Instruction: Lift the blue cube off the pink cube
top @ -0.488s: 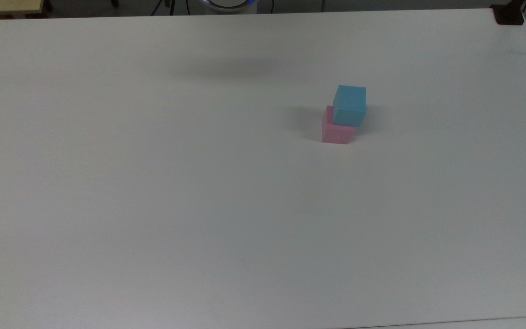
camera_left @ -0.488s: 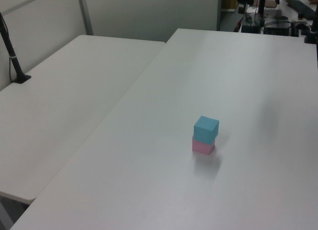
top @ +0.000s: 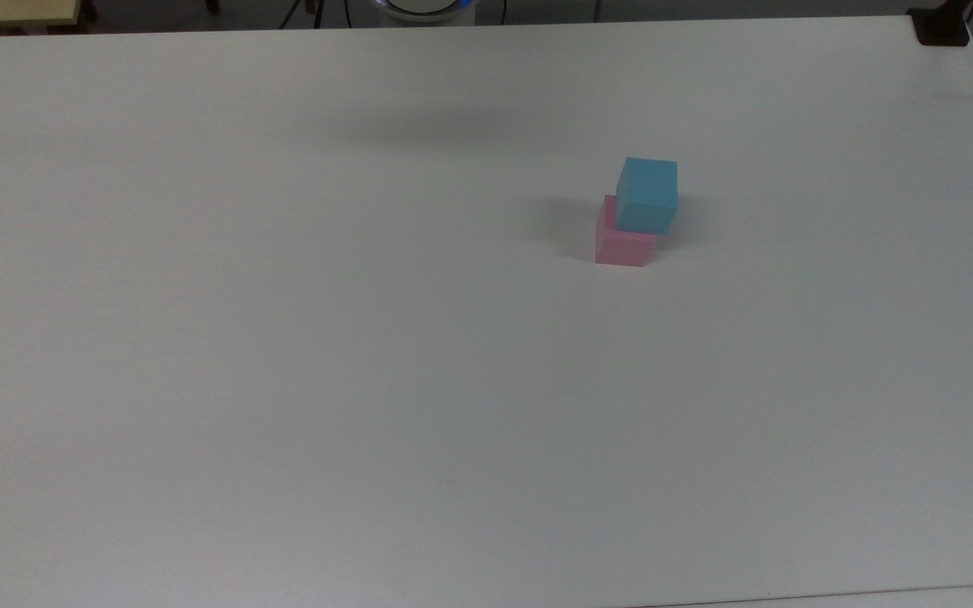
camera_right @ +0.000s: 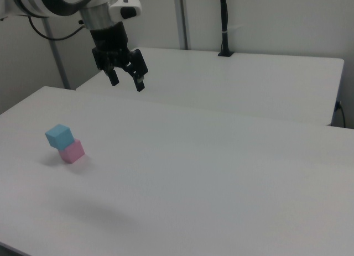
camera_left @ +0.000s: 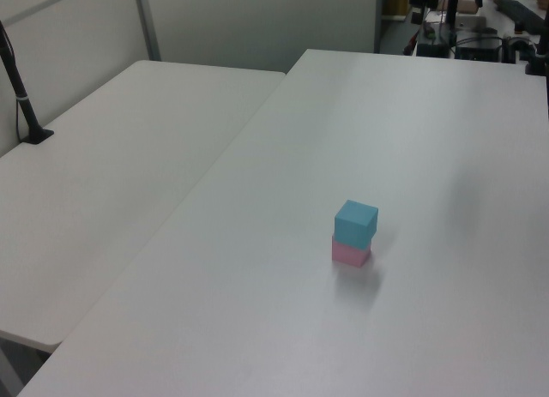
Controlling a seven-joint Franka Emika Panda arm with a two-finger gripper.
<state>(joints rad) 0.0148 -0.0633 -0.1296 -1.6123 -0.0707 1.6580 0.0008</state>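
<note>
The blue cube (top: 648,195) sits on top of the pink cube (top: 617,246), and the pair stands on the white table (top: 284,338). The blue cube is not squared up with the one below: in the top view it is shifted toward the top view's right and far side of the pink cube, leaving a strip of the pink top bare on the top view's left. In the left view the blue cube (camera_left: 355,223) likewise overhangs the pink cube (camera_left: 350,253) a little, and in the right view the blue cube (camera_right: 59,136) sits off toward the right view's left of the pink cube (camera_right: 72,151).

My gripper (camera_right: 126,82) hangs in the air well above the table, well apart from the cubes and toward the right view's right of them. Its two fingers (camera_right: 139,79) point downward and are spread wide, with nothing between them. My arm (camera_right: 61,1) reaches in from the right view's upper left.

A soft shadow (top: 444,127) lies on the table on the far side of the cubes in the top view. A second white table (camera_left: 111,183) adjoins the one that carries the cubes, and a black post (camera_left: 21,97) stands on it, far from the cubes.
</note>
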